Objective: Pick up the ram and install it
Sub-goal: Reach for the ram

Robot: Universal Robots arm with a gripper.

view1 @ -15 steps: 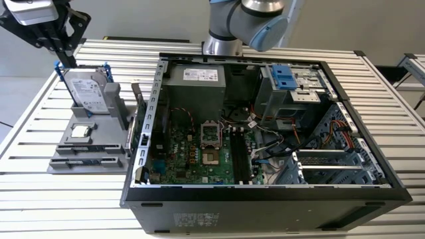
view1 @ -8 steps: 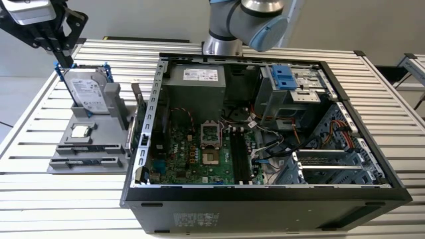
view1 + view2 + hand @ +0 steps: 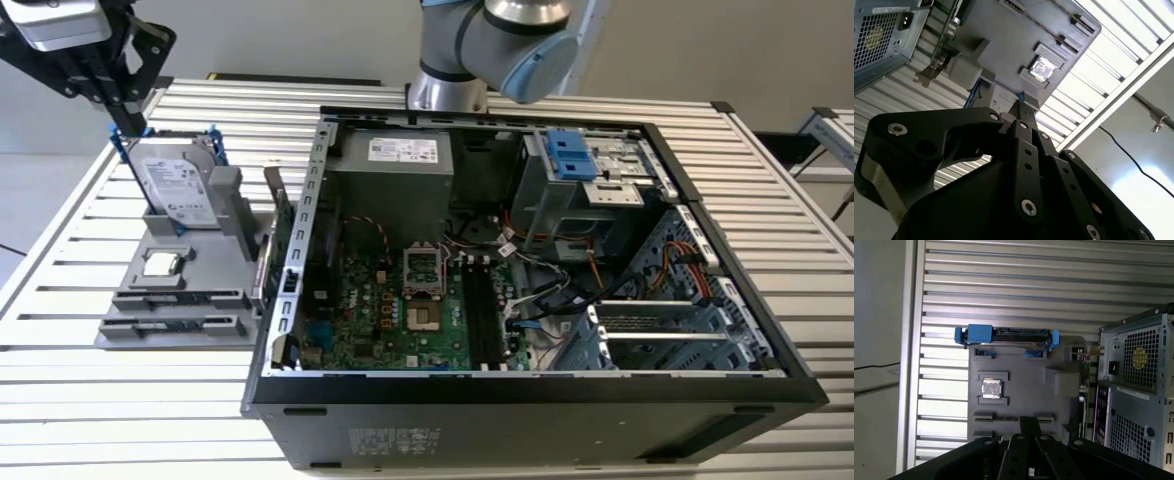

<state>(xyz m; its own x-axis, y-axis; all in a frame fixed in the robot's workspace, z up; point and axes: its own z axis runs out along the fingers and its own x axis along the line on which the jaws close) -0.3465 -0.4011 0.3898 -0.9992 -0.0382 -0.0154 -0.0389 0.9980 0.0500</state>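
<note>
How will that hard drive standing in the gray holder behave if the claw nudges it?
The hard drive looks stiff and probably heavy for its size, being a metal block. Standing on end in the gray holder, it may tip rather than slide.

Black pincer [image 3: 1021,107], blue-framed silver drive [image 3: 178,185]

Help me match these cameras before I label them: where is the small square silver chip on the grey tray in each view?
Exterior view: the silver chip lies on the grey tray, at the exterior view's left, nearer the camera than the upright blue-framed hard drive.
First wrist view: the chip sits mid-tray, apart from the hard drive.
Second wrist view: the chip sits in its tray pocket.
Shared landmark: the grey tray.
</note>
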